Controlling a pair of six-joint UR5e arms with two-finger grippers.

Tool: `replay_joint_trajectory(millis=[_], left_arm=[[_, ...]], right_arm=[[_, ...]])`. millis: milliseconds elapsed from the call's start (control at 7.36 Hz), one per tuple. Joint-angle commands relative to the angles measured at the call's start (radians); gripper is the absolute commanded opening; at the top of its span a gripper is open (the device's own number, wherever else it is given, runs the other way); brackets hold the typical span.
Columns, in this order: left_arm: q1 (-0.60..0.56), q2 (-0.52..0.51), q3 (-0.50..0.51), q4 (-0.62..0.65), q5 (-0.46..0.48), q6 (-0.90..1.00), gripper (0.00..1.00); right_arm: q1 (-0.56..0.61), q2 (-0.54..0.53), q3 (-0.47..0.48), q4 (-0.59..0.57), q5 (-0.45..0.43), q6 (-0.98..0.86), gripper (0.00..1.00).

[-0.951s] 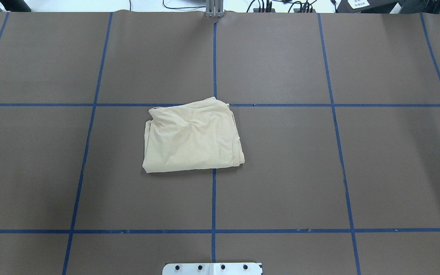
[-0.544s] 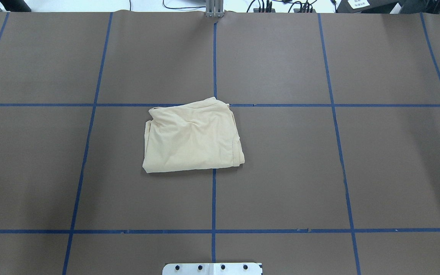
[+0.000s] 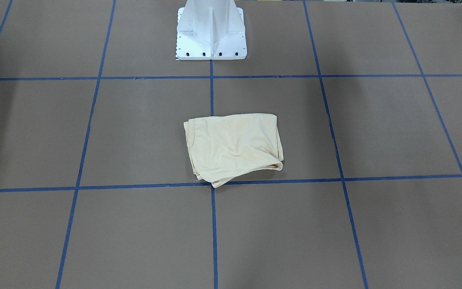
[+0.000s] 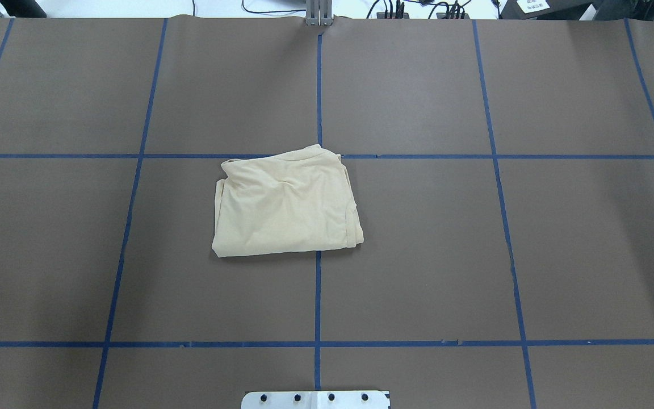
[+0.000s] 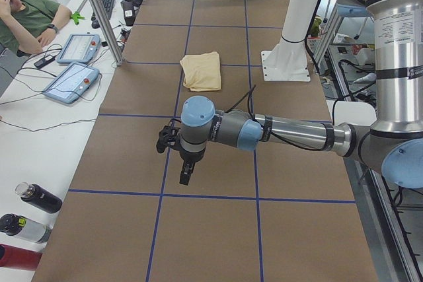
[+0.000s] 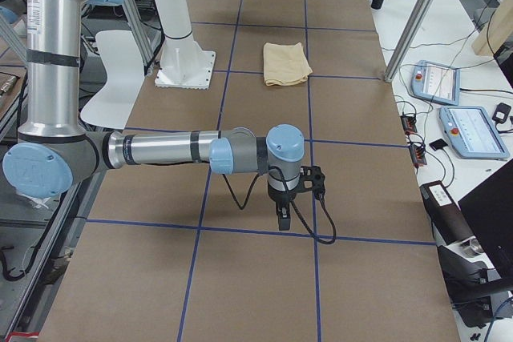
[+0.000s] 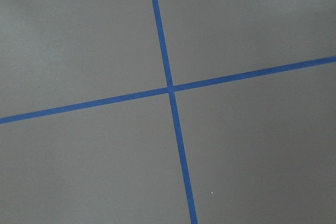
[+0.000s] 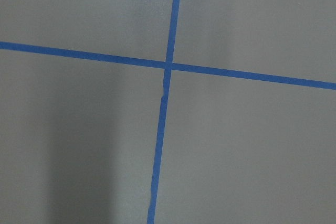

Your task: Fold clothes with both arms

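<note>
The pale cream-yellow T-shirt (image 4: 287, 201) lies folded into a rough rectangle at the table's middle, over the centre tape line. It also shows in the front-facing view (image 3: 235, 146) and in both side views (image 5: 201, 70) (image 6: 287, 63). Its print and neck label are hidden. My left gripper (image 5: 186, 175) hangs above the table far to the shirt's left, and my right gripper (image 6: 282, 220) far to its right. Both show only in the side views, so I cannot tell whether they are open or shut. Both wrist views show only brown table and crossing blue tape.
The white pedestal base (image 3: 211, 32) stands at the robot's side of the table. Teach pendants (image 5: 69, 80) (image 6: 473, 130), bottles (image 5: 39, 197) and a seated person (image 5: 26, 14) are along the operators' side. A metal post (image 5: 99, 11) rises at the far edge.
</note>
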Motion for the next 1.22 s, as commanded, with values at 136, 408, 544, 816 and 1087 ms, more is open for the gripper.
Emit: replay_joint_trajectory(millis=[136, 408, 544, 816, 1087], left_arm=[[0.000, 0.037, -0.004, 0.001, 0.002, -0.001, 1.00], [0.002, 0.038, -0.004, -0.004, 0.002, 0.001, 1.00], [0.002, 0.036, -0.005, -0.004, 0.002, 0.001, 1.00], [0.002, 0.036, -0.010, -0.005, 0.000, 0.001, 1.00], [0.000, 0.034, -0.011, -0.007, -0.002, 0.001, 1.00]], right_arm=[[0.000, 0.000, 0.001, 0.000, 0.003, -0.001, 1.00], [0.000, 0.000, 0.001, 0.000, 0.004, -0.001, 1.00], [0.000, 0.000, 0.003, 0.000, 0.004, -0.001, 1.00], [-0.003, 0.000, 0.003, 0.000, 0.006, -0.001, 1.00], [-0.003, 0.000, 0.000, 0.000, 0.006, -0.001, 1.00]])
